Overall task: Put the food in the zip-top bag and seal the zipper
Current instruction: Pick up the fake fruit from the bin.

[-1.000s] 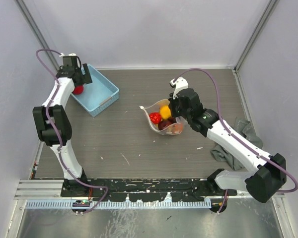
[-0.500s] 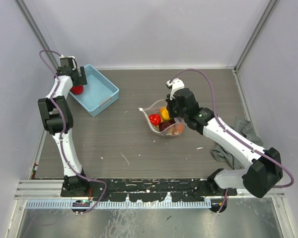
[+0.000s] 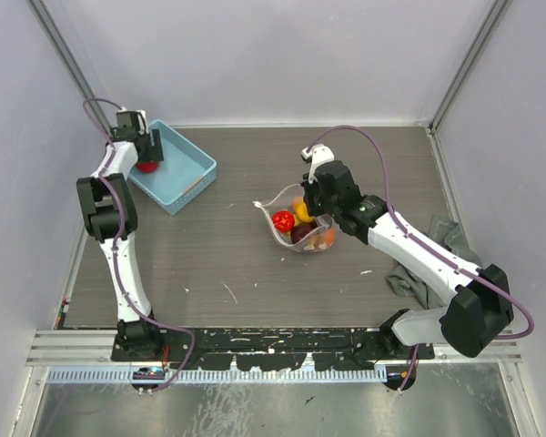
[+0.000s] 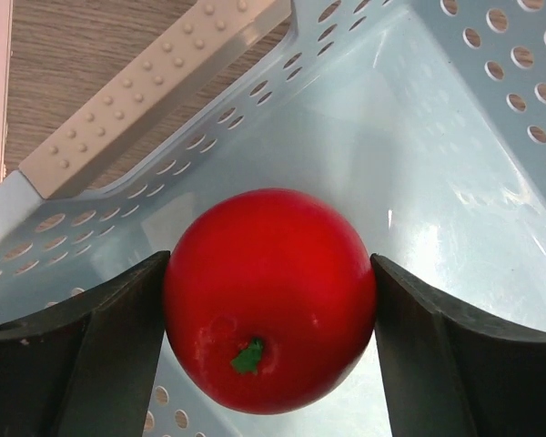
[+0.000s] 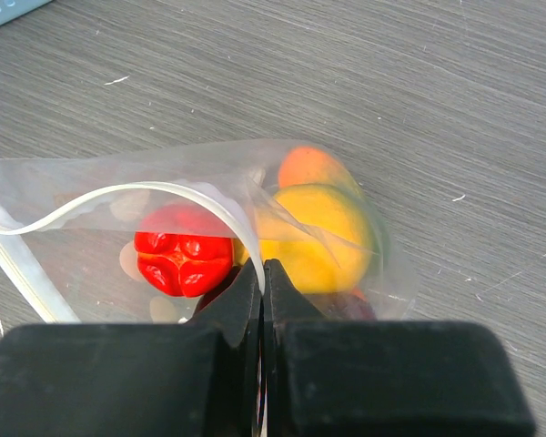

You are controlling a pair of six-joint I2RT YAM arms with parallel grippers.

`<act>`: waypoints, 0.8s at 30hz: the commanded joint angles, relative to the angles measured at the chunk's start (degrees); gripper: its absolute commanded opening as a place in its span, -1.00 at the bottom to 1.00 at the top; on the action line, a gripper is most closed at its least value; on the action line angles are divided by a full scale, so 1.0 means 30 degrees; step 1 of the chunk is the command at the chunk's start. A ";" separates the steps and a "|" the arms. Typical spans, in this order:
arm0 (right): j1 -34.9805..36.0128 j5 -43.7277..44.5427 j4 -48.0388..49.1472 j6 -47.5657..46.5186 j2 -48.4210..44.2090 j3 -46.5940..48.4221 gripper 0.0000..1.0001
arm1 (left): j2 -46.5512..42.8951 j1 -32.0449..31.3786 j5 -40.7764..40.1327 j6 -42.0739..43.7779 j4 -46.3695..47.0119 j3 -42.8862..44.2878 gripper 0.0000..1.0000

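At the tabletop's (image 3: 255, 273) far left corner, left arm (image 3: 118, 246) stretched almost straight away from its base, wrist bent down into the blue basket (image 3: 189, 175). Right arm (image 3: 419, 259) reaches diagonally from the right side toward mid-table, elbow low, wrist over the bag (image 5: 91, 191). Grey cloth (image 3: 402, 280) lies crumpled beside the right arm.

Left hand (image 3: 146, 155): jaws wide, one on each side of an apple (image 4: 269, 296). Both pads meet its flanks with no gap visible in the wrist view, so it reads as a grip. The apple sits on the basket floor near a corner wall.

Right hand (image 5: 262, 273): jaws pressed together, pinching the rim of the bag's far wall and holding the mouth up.

Bag: clear, crinkled, on the tabletop near centre, well apart from the basket. Mouth gapes toward the left, with the rim curving in an arc. Zipper (image 5: 23, 273): a pale strip along the mouth edge, unsealed.

Contents, seen through the film:
- yellow fruit (image 5: 314, 237), largest, just beyond the right hand's jaws
- lobed red fruit (image 5: 182, 259), glossy, beside the yellow one on the mouth side
- orange fruit (image 5: 311, 168), behind the yellow one, touching it
- dark red fruit (image 3: 300, 232), mostly hidden

Apple: glossy, bright red, round, small green stem mark facing the camera.
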 commanded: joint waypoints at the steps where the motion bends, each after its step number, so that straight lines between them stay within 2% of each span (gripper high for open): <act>1: 0.0000 -0.0010 0.0329 0.0057 -0.0188 0.0961 -0.99 | -0.0661 0.0105 0.0904 0.0226 0.0396 0.0627 0.47; 5: 0.0000 -0.0067 0.0223 0.0119 -0.0314 0.0874 -0.99 | -0.1906 0.0093 0.1563 -0.0023 0.0976 -0.0493 0.17; 8: -0.0003 -0.0206 0.0205 0.0191 -0.0457 0.0783 -0.99 | -0.3068 0.0071 0.2094 -0.0451 0.1117 -0.1331 0.05; 24: -0.0016 -0.0944 0.0382 0.0391 -0.0912 0.0901 -0.99 | -1.2626 -0.1085 0.4964 -0.6333 0.2116 -0.9519 -0.05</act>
